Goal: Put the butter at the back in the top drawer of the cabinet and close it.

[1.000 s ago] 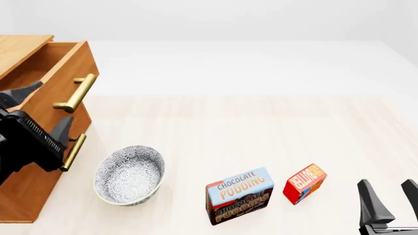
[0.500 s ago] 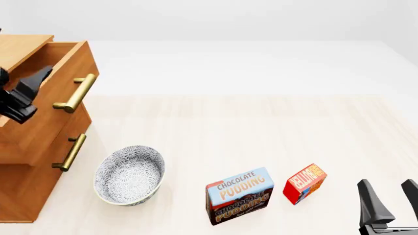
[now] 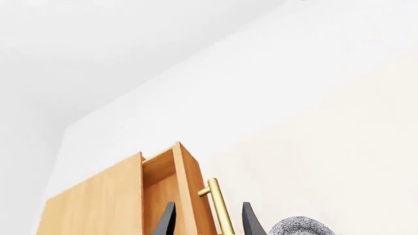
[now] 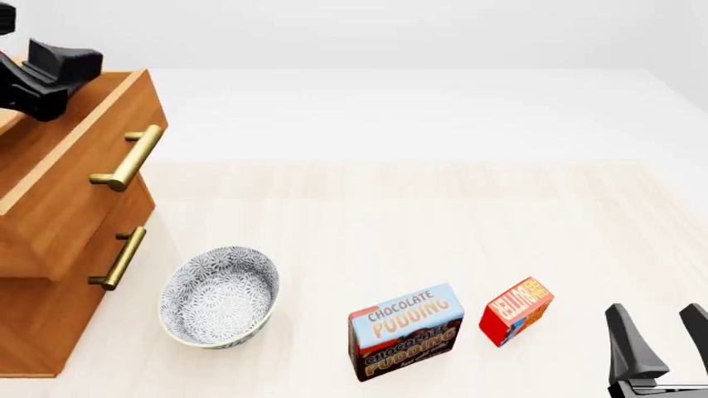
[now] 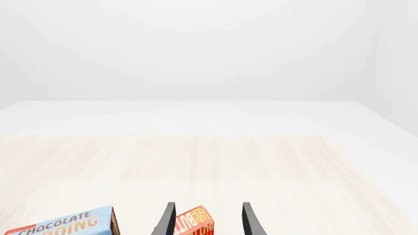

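The butter (image 4: 516, 311) is a small red box lying on the table at the front right, beside the pudding box. My right gripper (image 4: 661, 336) hangs open just right of it and nearer the front edge; in the right wrist view the butter (image 5: 195, 224) shows between the fingers (image 5: 167, 220), untouched. The cabinet (image 4: 45, 332) stands at the left with its top drawer (image 4: 78, 186) pulled out. My left gripper (image 4: 50, 79) is open and raised over the drawer's back part. The brass handle (image 3: 219, 210) shows between its fingers (image 3: 248, 221) in the left wrist view, at a distance.
A blue-and-brown Chocolate Pudding box (image 4: 405, 332) stands left of the butter. A patterned grey bowl (image 4: 218, 296) sits near the cabinet's front. The second drawer's handle (image 4: 118, 257) sticks out below the open drawer.
My left arm has climbed from in front of the drawer fronts to above the open top drawer. The drawer stays pulled out. The right arm and the boxes have not moved.
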Robot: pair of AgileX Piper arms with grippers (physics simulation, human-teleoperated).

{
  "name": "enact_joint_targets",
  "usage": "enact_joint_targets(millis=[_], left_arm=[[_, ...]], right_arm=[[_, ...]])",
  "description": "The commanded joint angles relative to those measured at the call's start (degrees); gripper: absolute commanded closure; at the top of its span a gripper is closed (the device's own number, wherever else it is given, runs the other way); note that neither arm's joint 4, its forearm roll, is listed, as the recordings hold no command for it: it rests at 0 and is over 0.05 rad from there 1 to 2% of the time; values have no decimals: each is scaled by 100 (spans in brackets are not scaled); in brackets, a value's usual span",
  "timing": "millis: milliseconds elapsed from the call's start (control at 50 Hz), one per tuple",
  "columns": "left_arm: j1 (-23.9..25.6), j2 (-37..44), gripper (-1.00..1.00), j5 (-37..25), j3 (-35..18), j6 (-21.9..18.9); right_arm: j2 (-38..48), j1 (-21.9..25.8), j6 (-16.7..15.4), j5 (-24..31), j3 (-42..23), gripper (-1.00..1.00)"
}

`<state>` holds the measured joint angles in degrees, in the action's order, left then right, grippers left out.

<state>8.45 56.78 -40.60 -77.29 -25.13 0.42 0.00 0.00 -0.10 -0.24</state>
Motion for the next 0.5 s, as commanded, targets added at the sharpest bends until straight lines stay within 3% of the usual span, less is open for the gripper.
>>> enact_joint_targets(millis=[20, 300, 500], left_arm=[[162, 458, -100, -574, -692, 901], [188, 833, -100, -1011, -1135, 1871], [-145, 898, -100, -1130, -1135, 2046]], right_arm=[[0, 0, 0, 0, 0, -100], [0, 0, 0, 0, 0, -100], [0, 0, 0, 0, 0, -100]])
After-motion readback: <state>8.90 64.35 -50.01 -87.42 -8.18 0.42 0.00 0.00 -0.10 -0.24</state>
